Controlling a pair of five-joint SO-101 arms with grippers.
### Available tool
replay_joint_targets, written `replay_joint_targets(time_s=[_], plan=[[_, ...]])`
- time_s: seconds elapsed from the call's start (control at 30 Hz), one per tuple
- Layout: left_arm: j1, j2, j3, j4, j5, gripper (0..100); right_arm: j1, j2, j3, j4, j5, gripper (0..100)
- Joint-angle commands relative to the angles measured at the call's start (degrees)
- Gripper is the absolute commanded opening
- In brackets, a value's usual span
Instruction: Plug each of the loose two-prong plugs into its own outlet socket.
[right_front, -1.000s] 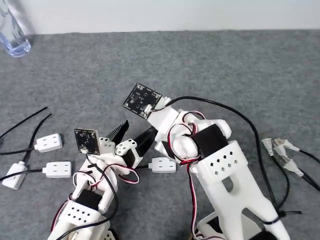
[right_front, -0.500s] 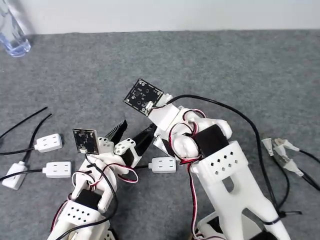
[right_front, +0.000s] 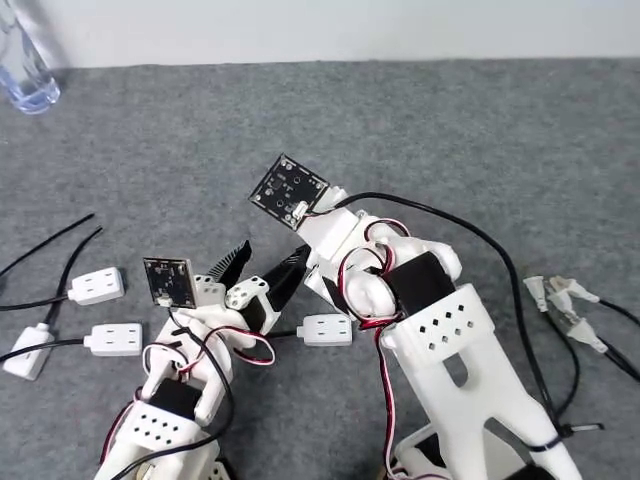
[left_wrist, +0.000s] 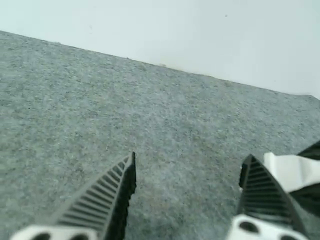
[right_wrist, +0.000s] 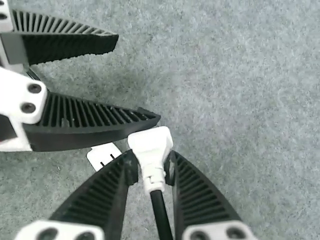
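Right hand (right_wrist: 150, 156) shifted slightly, pinching plug (right_wrist: 150, 142); left hand (left_wrist: 190, 159) spread, beside it.

grey mat (right_front: 450, 130), clear bottle (right_front: 25, 75), white wall (right_front: 350, 30)

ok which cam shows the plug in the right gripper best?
Right wrist view: the white plug sits clamped in the right gripper, cord trailing back. In the high view the arms hide it; the left wrist view faces carpet.
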Motion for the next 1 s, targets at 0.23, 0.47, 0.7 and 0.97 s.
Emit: replay_joint_targets(time_s=[0.23,0.47,0.7,0.97], plan=[[-6.95,-0.18,-0.84,0.09,0.00,32,-1.71,-0.84,-5.10,3.65,1.41,0.8],[-19.52,-0.18,-1.27,0.35,0.09,32,4.35,-0.84,-7.56,8.22,4.66,0.8],[-31.38,-0.18,-0.48,5.71,-0.18,32,6.11,-0.75,-7.65,12.35,8.53,0.8],[-42.02,-0.18,-0.48,10.99,-0.35,32,6.20,4.26,-7.91,15.08,13.01,0.8]])
